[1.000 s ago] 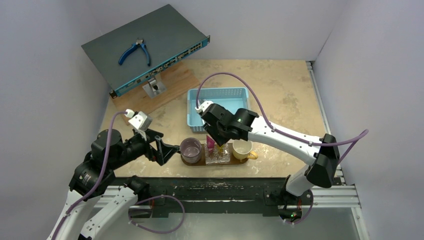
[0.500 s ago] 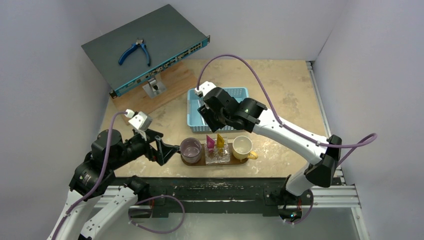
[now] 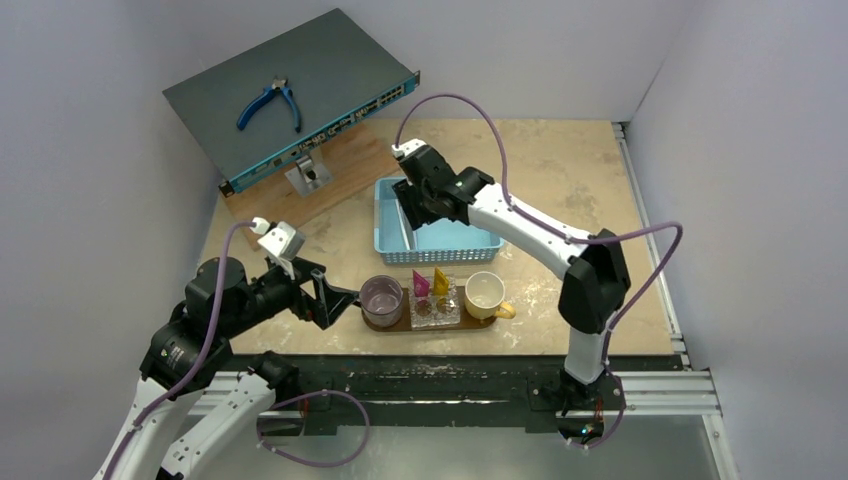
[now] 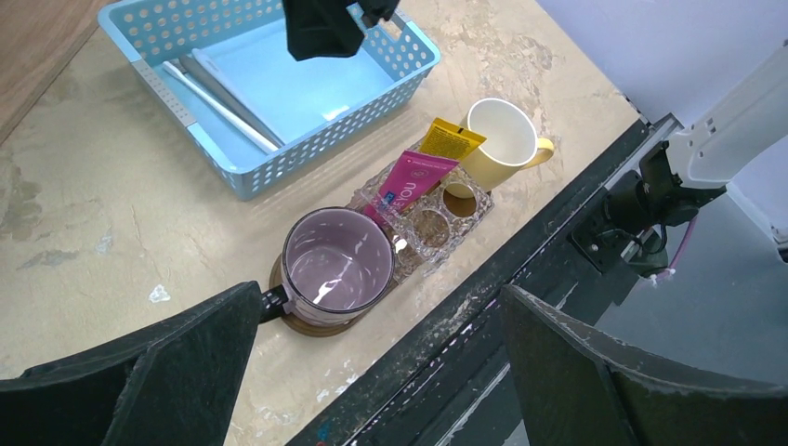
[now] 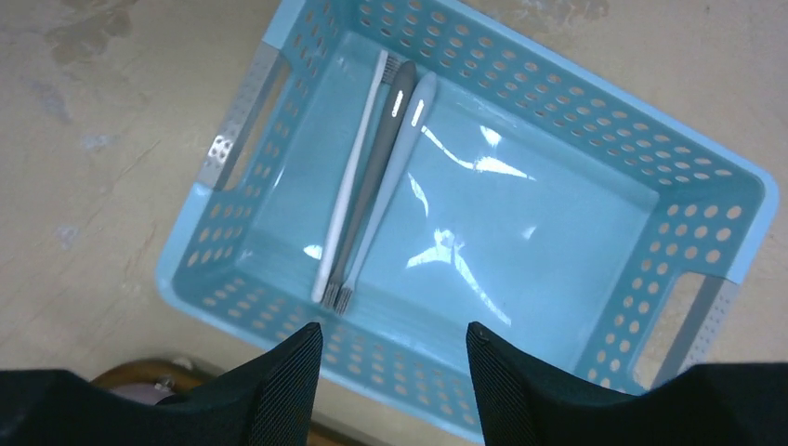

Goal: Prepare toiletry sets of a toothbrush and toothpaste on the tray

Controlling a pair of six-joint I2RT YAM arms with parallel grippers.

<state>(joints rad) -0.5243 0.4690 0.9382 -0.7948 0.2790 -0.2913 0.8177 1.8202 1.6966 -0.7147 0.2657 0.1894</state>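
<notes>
The two toothpaste tubes, pink [image 4: 409, 181] and yellow [image 4: 449, 141], stand in a clear holder [image 4: 429, 223] on the tray [image 3: 400, 328] at the lower middle of the overhead view, between a purple mug [image 4: 334, 269] and a cream cup [image 4: 497, 139], so that half looks done. No brush has joined them yet: all three toothbrushes [image 5: 372, 177] lie side by side in the left part of the blue basket [image 5: 595, 121], just above the tray. The right gripper [image 5: 392, 339] hangs over the basket with fingers parted and nothing between them, and the left gripper [image 4: 381, 372] hovers spread wide and empty by the mug at the tray's left end
</notes>
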